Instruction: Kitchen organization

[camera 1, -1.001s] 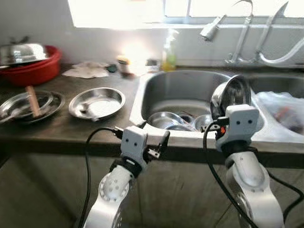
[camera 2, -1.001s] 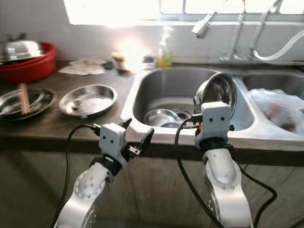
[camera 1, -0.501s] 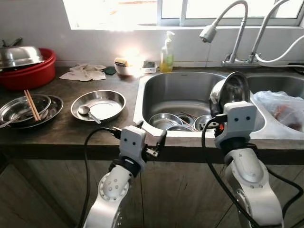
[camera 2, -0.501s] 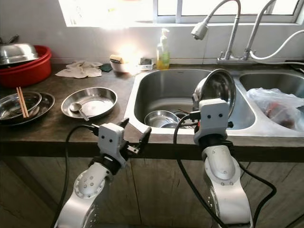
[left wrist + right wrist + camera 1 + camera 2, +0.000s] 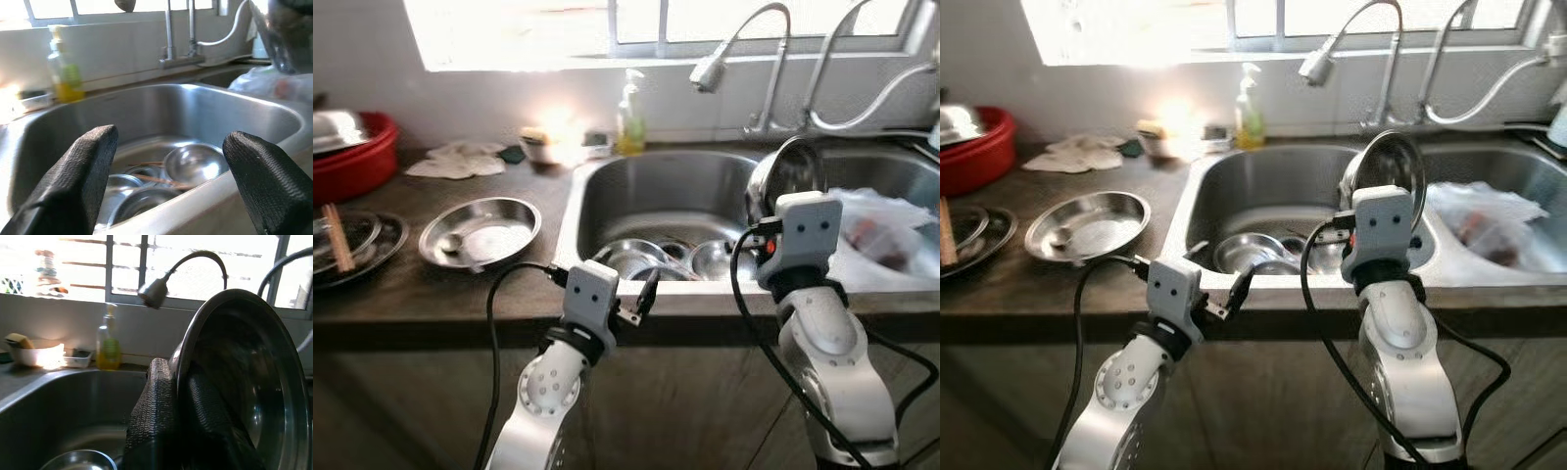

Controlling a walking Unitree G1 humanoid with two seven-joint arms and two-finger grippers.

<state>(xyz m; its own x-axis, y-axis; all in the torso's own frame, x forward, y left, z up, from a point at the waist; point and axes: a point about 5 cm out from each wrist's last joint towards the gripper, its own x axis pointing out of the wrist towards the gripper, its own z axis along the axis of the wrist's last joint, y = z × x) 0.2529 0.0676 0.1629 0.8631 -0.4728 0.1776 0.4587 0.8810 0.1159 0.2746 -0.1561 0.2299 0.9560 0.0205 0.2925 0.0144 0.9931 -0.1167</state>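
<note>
Right wrist view: right gripper (image 5: 178, 396) clamps steel bowl (image 5: 254, 382)

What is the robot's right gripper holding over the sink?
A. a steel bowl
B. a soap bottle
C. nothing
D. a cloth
A: the right gripper is pinched on the rim of a steel bowl, held on edge above the sink; the soap bottle stands back by the wall.
</note>
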